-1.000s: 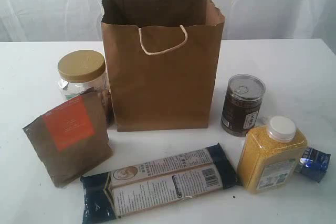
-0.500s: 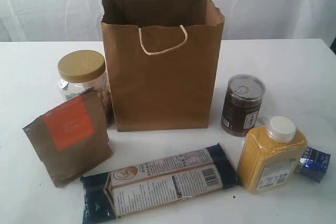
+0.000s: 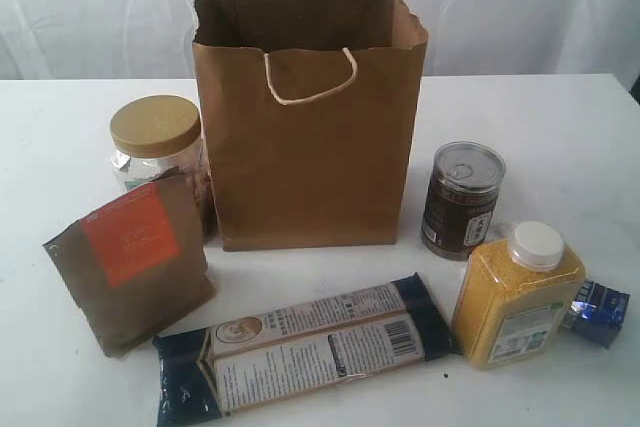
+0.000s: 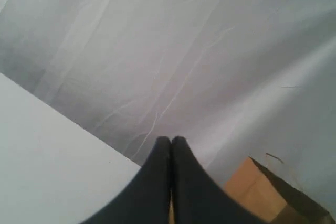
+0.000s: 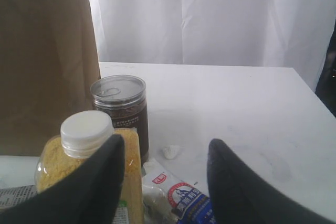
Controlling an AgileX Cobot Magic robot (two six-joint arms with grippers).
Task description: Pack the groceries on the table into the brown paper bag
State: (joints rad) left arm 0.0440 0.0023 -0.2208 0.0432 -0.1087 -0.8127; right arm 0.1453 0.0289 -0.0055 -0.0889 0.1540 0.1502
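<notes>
**Grippers.** The left gripper (image 4: pixel 171 141) is fully closed. Its two smooth, black, rounded fingertips press together with nothing between them. The right gripper (image 5: pixel 164 148) stands partly open. Its two curved, matte black fingers (image 5: pixel 107 171) are apart and hold nothing.

**Items near the right gripper.**
- The bottle (image 5: pixel 86 135) is just beside one finger. It is clear plastic packed with fine yellow grain and has a ribbed white screw cap.
- The can (image 5: pixel 121 111) is just beyond the bottle, ahead of the fingertips. It is a dark cylinder with a silver pull-tab lid.
- The small packet (image 5: pixel 181 198) lies low in the gap between the fingers. It is glossy blue and white film.
- The bag (image 5: pixel 47 61) rises as a flat, matte brown paper wall beyond the bottle-side finger.
- The table (image 5: pixel 236 103) is smooth, white and faintly smudged ahead of the gripper.

**Items near the left gripper.** Beyond its tips hangs a creased white curtain (image 4: pixel 173 51). One corner of the bag's rim sits near the fingers, to one side.

**View differences.** Only the wrist views show the grippers. Only the exterior view shows the following:
- The whole bag, upright and open-topped, with twisted cream handles.
- The jar (image 3: pixel 155 137), clear with a round gold lid.
- The pouch (image 3: pixel 130 262), soft brown paper with an orange label, leaning in front of the jar.
- Most of the long packet (image 3: pixel 300 347), flat, dark blue and shiny, lying in front of the bag.

All the groceries rest on the table outside the bag.
</notes>
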